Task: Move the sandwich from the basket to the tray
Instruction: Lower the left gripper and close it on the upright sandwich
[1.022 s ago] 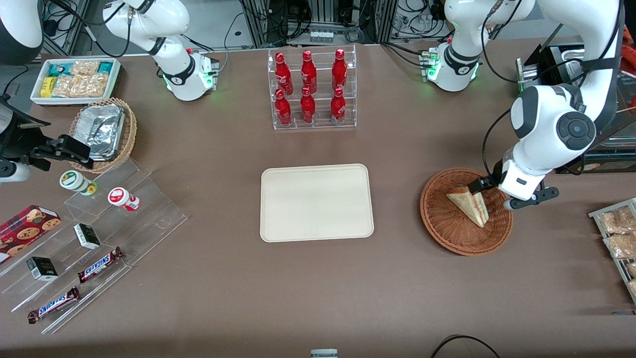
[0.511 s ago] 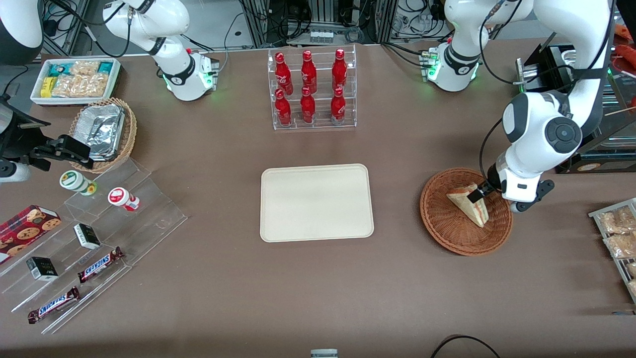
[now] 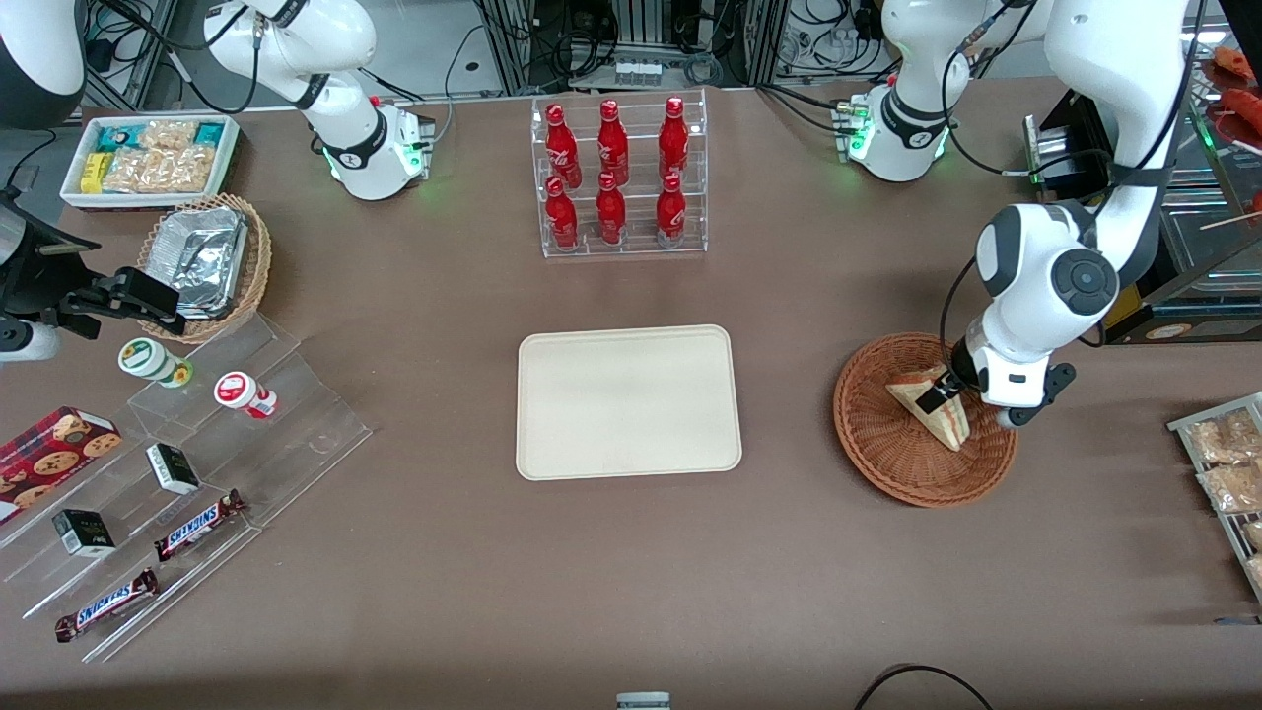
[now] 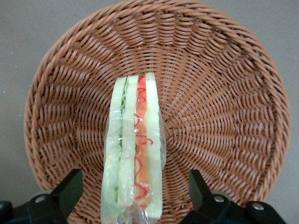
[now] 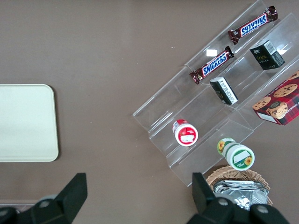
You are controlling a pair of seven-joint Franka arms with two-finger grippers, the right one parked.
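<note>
In the wicker basket (image 4: 224, 93), your wrapped sandwich (image 4: 135, 154) stands on edge; the pincer (image 4: 133, 196) straddles it spread wide, gripping nothing. Soft, slippery film: pinch the bread faces gently.

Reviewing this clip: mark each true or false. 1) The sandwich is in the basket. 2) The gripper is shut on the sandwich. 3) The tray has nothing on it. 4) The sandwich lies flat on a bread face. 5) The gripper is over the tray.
1) True: the sandwich is in the basket.
2) False: the gripper is open, one finger on each side of it, not touching.
3) True: the tray is bare.
4) False: it stands on edge, filling layers facing up.
5) False: it is over the basket.
</note>
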